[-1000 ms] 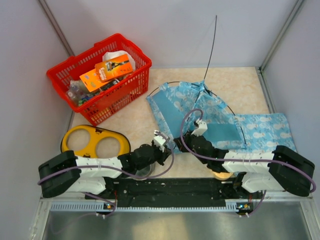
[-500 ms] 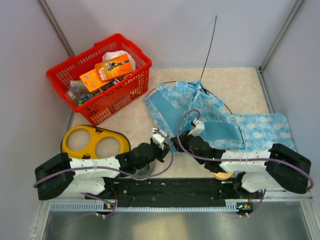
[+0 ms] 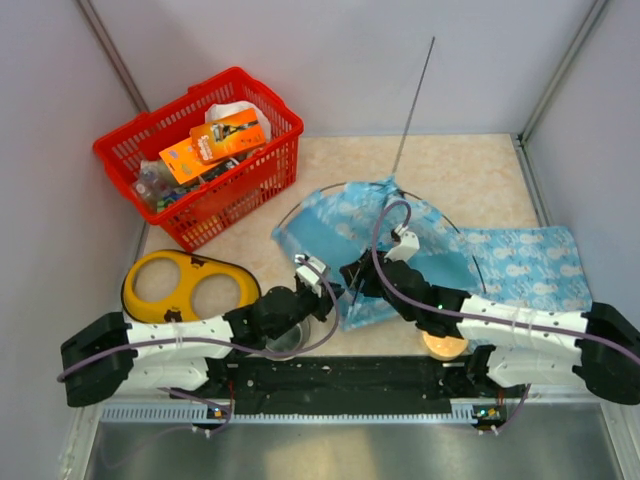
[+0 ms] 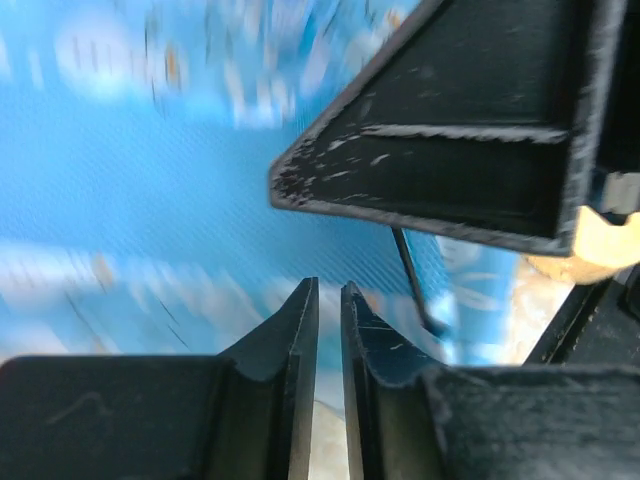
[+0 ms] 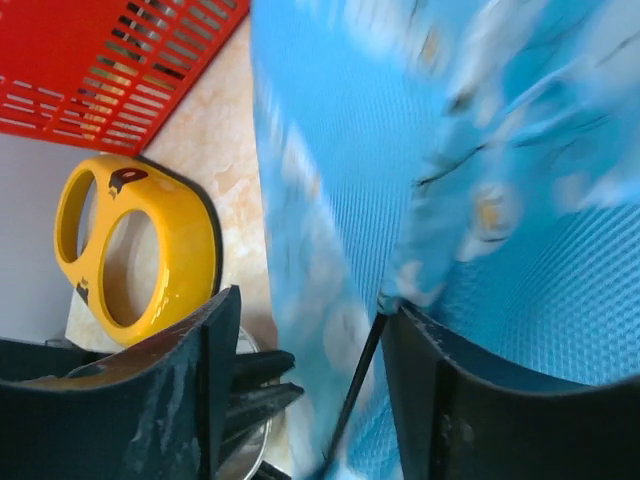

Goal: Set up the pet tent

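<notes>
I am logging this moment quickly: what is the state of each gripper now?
Left gripper: slightly open, nothing seen in it.
Right gripper: open, with pet tent fabric and a dark pole in the gap, not clamped.

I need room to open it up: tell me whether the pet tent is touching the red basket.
Apart. The top external view shows a strip of bare tabletop between the pet tent and the red basket; the right wrist view agrees.
</notes>
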Controlling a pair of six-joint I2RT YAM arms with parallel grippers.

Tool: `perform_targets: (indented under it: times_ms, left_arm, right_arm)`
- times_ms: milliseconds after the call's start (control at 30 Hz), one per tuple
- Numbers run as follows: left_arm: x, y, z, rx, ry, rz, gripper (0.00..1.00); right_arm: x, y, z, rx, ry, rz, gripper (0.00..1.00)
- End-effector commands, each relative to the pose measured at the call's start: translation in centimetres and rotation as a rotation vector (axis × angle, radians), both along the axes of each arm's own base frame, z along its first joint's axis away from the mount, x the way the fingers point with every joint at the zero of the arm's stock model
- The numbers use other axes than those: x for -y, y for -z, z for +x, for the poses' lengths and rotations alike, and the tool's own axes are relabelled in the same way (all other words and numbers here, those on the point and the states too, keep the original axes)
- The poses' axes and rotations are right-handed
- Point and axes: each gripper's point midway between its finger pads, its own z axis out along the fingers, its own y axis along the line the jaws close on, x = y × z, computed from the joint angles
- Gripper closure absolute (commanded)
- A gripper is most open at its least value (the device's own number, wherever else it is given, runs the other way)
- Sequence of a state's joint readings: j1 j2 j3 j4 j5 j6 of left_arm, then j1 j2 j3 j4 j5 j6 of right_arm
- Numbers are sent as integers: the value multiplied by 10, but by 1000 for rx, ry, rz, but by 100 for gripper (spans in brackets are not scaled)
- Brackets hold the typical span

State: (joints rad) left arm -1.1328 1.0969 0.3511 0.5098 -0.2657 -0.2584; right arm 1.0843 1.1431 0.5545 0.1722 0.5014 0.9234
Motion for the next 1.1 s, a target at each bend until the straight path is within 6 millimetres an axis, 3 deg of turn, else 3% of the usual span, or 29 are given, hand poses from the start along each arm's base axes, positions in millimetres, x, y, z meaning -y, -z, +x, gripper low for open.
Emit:
perform_targets:
  times_ms: [0,200,467,633,700,933,1067]
  left_arm:
    - [-3,-41,9,69,-52,-159,77]
    - [-11,-42,7,71,-65,-159,65]
    - [-30,-58,5,72,-112,-210,56]
    - [-37,-65,3,64,-120,-222,55]
    - [-38,-63,2,56,-122,-218,55]
    - [-37,-56,0,24,-116,-204,54]
    - [-37,-56,0,21,-118,-209,54]
  right_arm:
    - [29,-15,-6,-47,70,-75,37]
    - [52,-24,-19,-53,50,-135,30]
    - [76,-118,-9,199,-32,-256,28]
    - [101,-160,35,313,11,-410,19]
    - [107,-165,58,313,-15,-428,17]
    - [121,-168,137,287,-122,-369,13]
    - [130,-155,180,252,-132,-290,13]
